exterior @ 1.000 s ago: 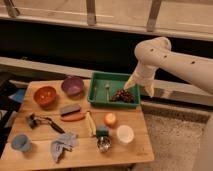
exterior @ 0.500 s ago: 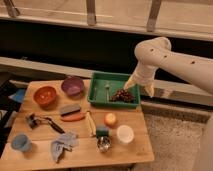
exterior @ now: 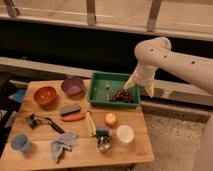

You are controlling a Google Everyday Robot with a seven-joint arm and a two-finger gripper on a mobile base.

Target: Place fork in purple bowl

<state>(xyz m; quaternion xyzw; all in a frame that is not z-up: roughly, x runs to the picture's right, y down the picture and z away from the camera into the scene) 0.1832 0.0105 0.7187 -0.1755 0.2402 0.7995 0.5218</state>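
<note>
camera view | fork (exterior: 107,89): flat in green tray (exterior: 100,103), left of dark clump (exterior: 124,96) | purple bowl (exterior: 73,85): on surface (exterior: 135,146) just left of tray | gripper (exterior: 140,87): over tray's right end, jaws spread, empty | handling: likely light, stiff, slick, thin; pinch across handle

The tool (exterior: 139,87) hangs over the right edge of the green tray (exterior: 97,93), its two pale fingers spread with nothing between them. The fork (exterior: 107,89) lies in the tray, left of a dark clump (exterior: 123,96). The purple bowl (exterior: 73,85) sits on the counter (exterior: 137,150) just left of the tray, near the orange bowl (exterior: 45,95).
</note>
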